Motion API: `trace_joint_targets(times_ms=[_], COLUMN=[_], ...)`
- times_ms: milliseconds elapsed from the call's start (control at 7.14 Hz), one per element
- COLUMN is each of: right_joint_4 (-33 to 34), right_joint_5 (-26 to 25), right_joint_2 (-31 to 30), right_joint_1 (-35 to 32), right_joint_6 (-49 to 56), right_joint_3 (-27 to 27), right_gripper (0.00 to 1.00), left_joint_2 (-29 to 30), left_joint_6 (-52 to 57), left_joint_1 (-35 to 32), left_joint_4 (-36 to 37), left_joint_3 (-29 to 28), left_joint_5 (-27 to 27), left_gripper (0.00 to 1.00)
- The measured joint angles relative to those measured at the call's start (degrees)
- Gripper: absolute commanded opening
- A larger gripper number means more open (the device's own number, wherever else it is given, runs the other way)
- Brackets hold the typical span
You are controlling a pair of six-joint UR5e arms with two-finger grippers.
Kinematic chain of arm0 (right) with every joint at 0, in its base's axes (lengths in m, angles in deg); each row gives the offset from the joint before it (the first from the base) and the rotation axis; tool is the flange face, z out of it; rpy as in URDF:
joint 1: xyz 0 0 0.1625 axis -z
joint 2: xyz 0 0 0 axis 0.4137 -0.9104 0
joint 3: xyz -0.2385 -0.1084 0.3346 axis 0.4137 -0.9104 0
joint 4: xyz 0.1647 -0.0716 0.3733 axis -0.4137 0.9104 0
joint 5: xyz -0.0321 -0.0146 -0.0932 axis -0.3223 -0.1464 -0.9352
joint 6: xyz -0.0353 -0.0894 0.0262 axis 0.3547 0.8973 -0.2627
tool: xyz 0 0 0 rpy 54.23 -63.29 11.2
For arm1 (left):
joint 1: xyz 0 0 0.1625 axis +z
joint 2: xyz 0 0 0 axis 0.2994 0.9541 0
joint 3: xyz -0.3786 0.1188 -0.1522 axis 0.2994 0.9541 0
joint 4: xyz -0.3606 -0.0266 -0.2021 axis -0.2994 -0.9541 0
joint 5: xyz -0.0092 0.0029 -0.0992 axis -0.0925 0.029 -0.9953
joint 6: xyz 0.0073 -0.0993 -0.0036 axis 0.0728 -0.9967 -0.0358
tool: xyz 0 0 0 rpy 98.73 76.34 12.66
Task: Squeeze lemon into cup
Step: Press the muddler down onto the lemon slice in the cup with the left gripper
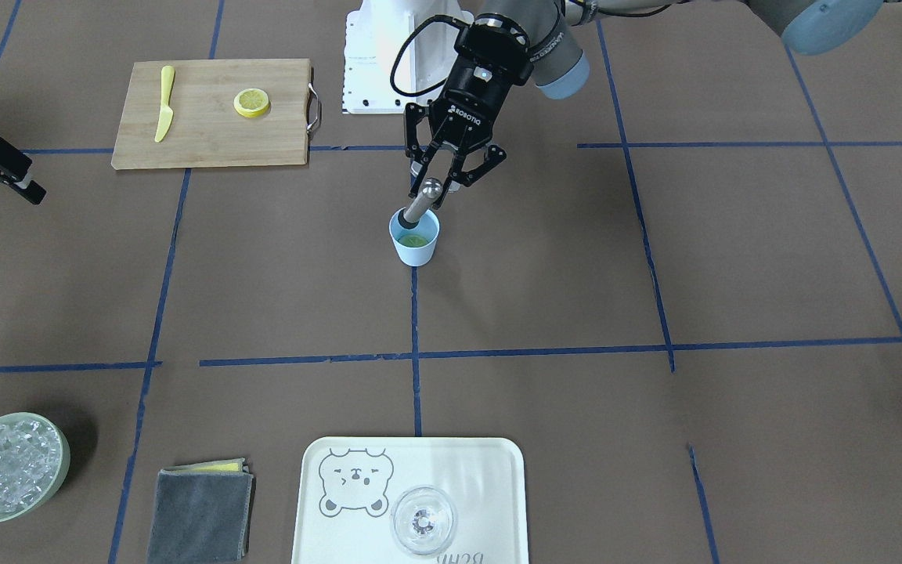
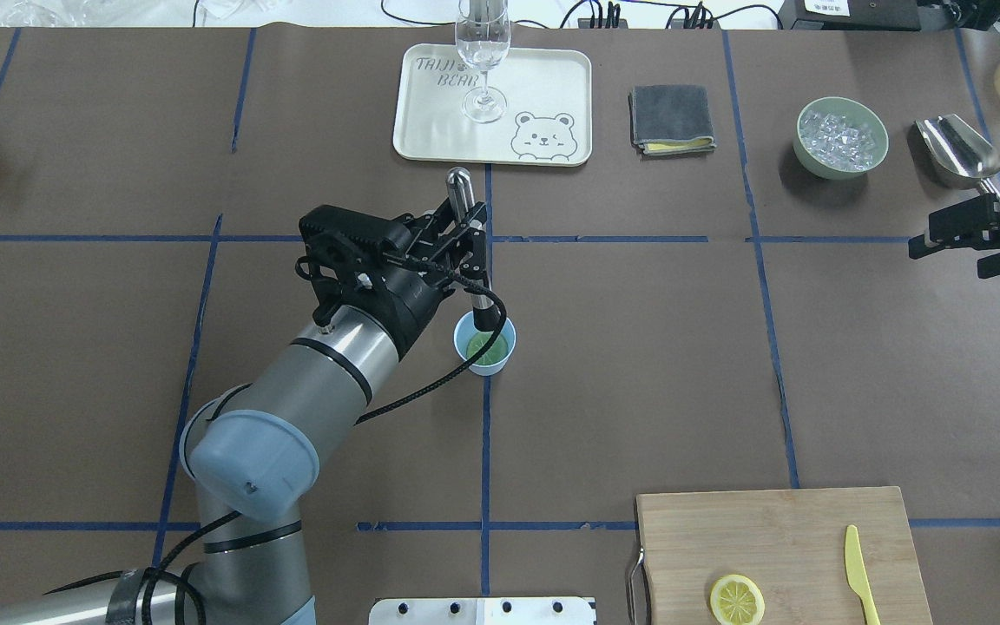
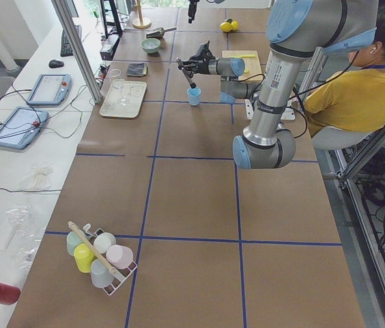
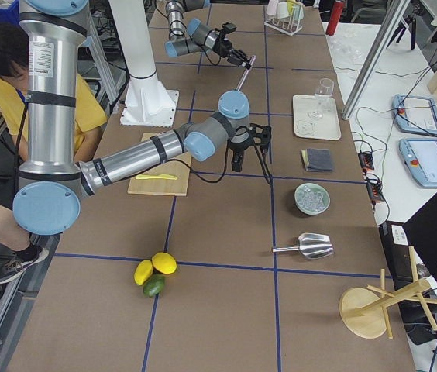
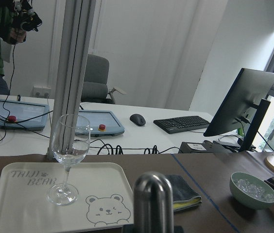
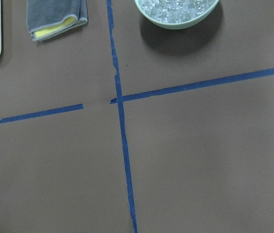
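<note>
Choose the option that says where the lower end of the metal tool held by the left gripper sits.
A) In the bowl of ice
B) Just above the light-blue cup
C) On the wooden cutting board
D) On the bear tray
B: the left gripper holds the metal tool with its lower end just above the cup, over the lemon slice at the bottom.

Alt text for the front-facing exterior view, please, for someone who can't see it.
The left end effector grips a metal pestle that is tilted just above a light-blue cup with a lemon slice at its bottom. At upper left, a cutting board holds a second lemon slice and a yellow knife; a glass stands on a tray at the bottom edge.
</note>
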Motion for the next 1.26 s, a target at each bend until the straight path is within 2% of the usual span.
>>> trace_joint_targets(times_ms=[420,1261], right_joint_4=[0.0,0.02], right_joint_5=[0.07,-0.02], right_joint_2=[-0.04,-0.12], right_joint_1=[0.06,0.07], right_joint_6=[-0.06,-0.73], right_joint_3=[-0.07,-0.13], right_gripper=[1.0,1.0], left_joint_2=[0.19,1.71], left_joint_6=[7.5,7.69], left_joint_1=[1.6,3.27], left_joint_4=[-1.49,-1.77], left_joint_3=[-1.28,-5.95], left_joint_5=[3.21,3.49], left_gripper=[0.0,0.0])
